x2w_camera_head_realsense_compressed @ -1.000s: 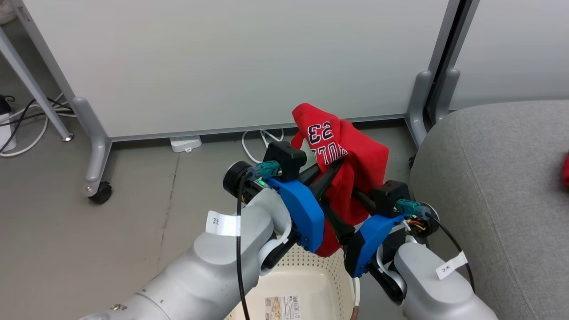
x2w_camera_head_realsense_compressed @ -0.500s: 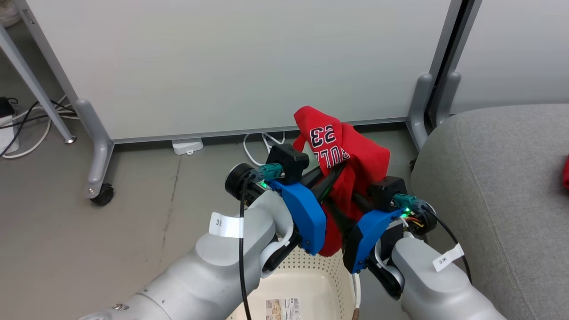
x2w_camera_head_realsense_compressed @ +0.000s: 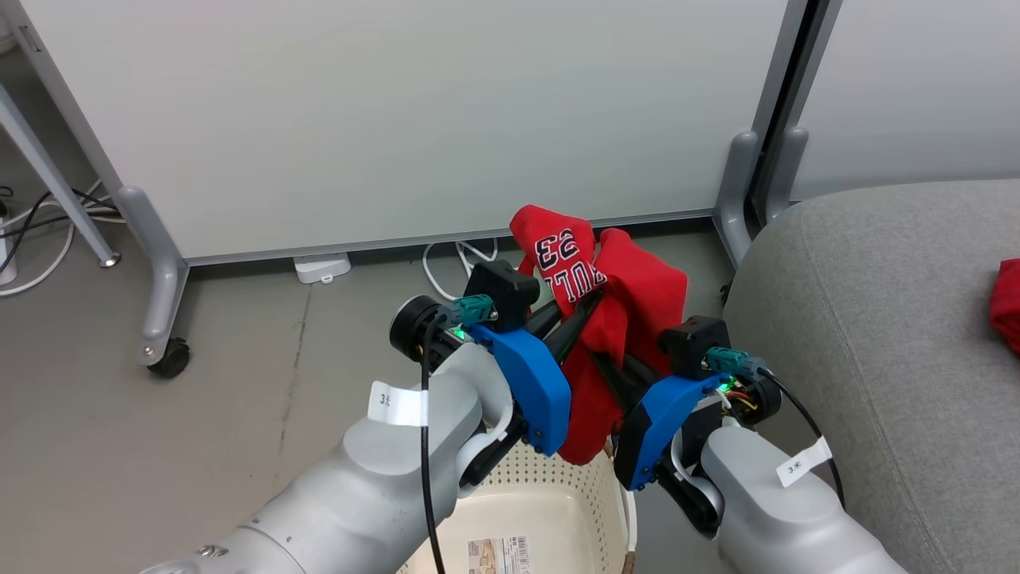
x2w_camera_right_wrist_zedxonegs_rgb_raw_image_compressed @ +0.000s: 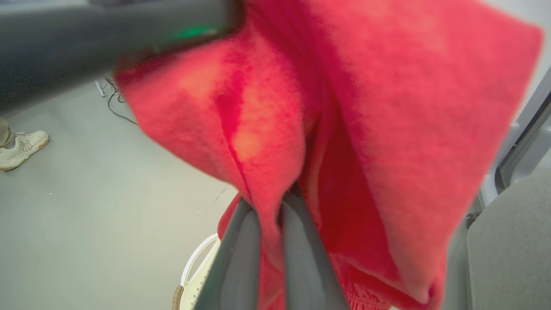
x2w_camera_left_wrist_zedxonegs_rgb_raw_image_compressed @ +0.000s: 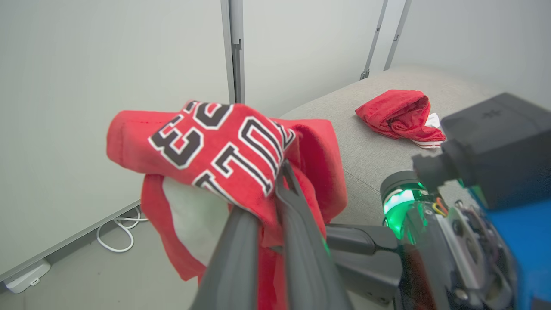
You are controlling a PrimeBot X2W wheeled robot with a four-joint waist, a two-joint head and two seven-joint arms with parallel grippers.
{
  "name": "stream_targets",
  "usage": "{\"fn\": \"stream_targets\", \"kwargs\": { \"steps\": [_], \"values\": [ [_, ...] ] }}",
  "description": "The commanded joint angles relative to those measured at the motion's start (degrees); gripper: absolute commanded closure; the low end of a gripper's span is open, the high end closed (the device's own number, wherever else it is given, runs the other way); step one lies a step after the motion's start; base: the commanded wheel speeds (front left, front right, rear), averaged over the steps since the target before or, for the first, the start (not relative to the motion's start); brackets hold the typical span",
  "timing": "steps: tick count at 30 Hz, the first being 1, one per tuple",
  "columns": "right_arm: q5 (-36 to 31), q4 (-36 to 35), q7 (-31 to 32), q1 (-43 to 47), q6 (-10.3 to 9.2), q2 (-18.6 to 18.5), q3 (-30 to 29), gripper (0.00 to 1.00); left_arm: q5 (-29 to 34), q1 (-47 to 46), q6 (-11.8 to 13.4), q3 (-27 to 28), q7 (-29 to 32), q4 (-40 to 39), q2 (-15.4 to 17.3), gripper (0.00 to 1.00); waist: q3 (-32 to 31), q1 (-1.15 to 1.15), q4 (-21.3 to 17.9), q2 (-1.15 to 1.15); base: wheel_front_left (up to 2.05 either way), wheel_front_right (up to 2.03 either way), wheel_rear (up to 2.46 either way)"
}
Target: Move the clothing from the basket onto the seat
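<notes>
Together, the left pincer (x2w_camera_left_wrist_zedxonegs_rgb_raw_image_compressed: 267,193) and right pincer (x2w_camera_right_wrist_zedxonegs_rgb_raw_image_compressed: 275,201) each clamp the red jersey (x2w_camera_head_realsense_compressed: 633,291), held above the basket (x2w_camera_head_realsense_compressed: 594,494) beside the sofa (x2w_camera_head_realsense_compressed: 868,335).

Head cam sits high, faces fwd & down, mid-range on basket (x2w_camera_head_realsense_compressed: 586,490) & sofa (x2w_camera_head_realsense_compressed: 876,335). L wrist cam looks along its fingers (x2w_camera_left_wrist_zedxonegs_rgb_raw_image_compressed: 301,241), close on jersey (x2w_camera_left_wrist_zedxonegs_rgb_raw_image_compressed: 206,142), sofa beyond. R wrist cam: v. close, same jersey, blurred.

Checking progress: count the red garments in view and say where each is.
2. The jersey hangs over the basket, pinched by the left gripper and right gripper. The other garment lies on the sofa. The basket's inside is partly hidden.
</notes>
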Motion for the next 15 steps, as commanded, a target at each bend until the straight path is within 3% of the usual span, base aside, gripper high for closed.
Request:
{"fn": "stream_targets", "kwargs": {
  "steps": [1,15],
  "values": [
    [0.22,0.13,-0.3,-0.66,0.01,-0.04,-0.22,1.0,-0.19,-1.09,-0.08,-0.15,-0.32,0.29,0.0,1.0,-0.01,0.0,-0.19,0.0,0.0,0.0,0.0],
    [0.13,-0.64,-0.32,-0.26,0.01,-0.04,0.0,1.0,-0.76,-1.07,-0.08,-0.42,-0.9,1.27,0.0,1.0,-0.09,0.0,-1.83,0.0,0.0,0.0,0.0]
  ]
}}
